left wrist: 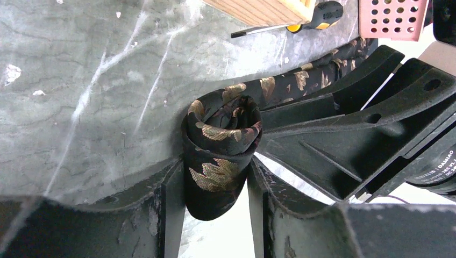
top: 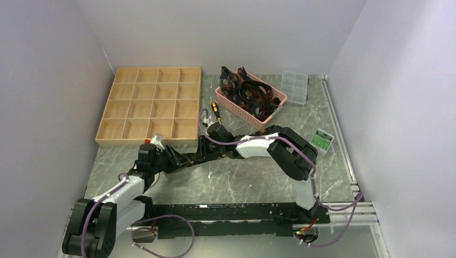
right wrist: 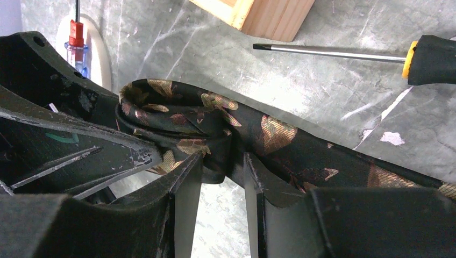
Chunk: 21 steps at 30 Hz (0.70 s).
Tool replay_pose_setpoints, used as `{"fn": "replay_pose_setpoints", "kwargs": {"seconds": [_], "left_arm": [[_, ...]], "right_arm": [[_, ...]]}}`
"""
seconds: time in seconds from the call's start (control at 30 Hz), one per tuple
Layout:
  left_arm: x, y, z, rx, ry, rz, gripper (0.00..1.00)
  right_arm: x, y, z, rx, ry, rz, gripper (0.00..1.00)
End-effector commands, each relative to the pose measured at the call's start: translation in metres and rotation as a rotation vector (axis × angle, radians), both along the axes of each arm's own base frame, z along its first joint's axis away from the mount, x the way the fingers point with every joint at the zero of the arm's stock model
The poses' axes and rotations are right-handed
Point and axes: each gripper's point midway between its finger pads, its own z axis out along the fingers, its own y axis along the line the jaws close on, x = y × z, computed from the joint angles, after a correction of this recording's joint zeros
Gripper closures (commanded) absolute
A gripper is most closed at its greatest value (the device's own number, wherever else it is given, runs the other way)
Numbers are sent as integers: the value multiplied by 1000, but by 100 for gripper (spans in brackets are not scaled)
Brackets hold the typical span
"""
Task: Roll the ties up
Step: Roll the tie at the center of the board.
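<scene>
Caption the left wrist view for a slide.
Left pincer holds the rolled end of a black, gold-patterned tie.

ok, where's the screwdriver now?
Top view, far half of the table: the screwdriver lies between the wooden tray on its left and the pink basket on its right.

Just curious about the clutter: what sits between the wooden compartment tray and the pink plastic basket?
A screwdriver with a yellow-and-black handle lies in that gap, clearest in the top view.

Only "DAMIAO" can be read, on the black motor housing (left wrist: 440, 171).
</scene>
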Motion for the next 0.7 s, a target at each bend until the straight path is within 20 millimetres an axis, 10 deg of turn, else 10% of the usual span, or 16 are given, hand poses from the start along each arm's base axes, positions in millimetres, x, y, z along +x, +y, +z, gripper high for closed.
{"fn": "replay_pose_setpoints", "kwargs": {"seconds": [0.0, 0.27, 0.67], "left_arm": [[6, -6, 14, -8, -75, -58, 57], [7, 3, 9, 70, -11, -53, 96], [4, 46, 8, 388, 221, 94, 97]], "right_arm": [[2, -8, -9, -29, 2, -18, 62], [3, -5, 7, 0, -9, -14, 59], [-13, -90, 61, -46, -190, -166, 41]]}}
